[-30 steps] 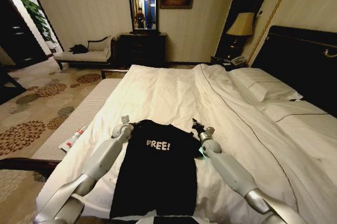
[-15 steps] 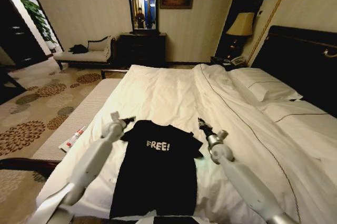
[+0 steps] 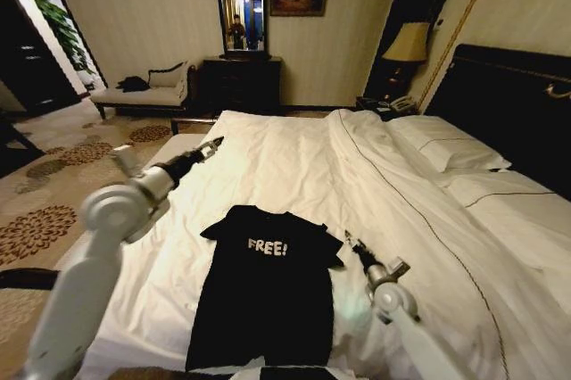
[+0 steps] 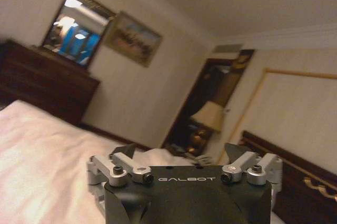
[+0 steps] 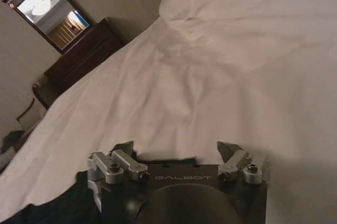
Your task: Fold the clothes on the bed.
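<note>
The black T-shirt (image 3: 268, 286) lies flat and unfolded on the bed (image 3: 294, 166), left gripper (image 3: 212, 144) raised at its eleven o'clock, right gripper (image 3: 351, 241) beside its three o'clock sleeve, both jaws wide and empty; a careless regrasp could bunch duvet with fabric

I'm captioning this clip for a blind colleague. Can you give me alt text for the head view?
A black T-shirt with white "FREE!" lettering lies flat on a white bed. The left gripper is raised above the bed's left side, away from the shirt; the right gripper sits low beside the shirt's right sleeve, holding nothing.
</note>
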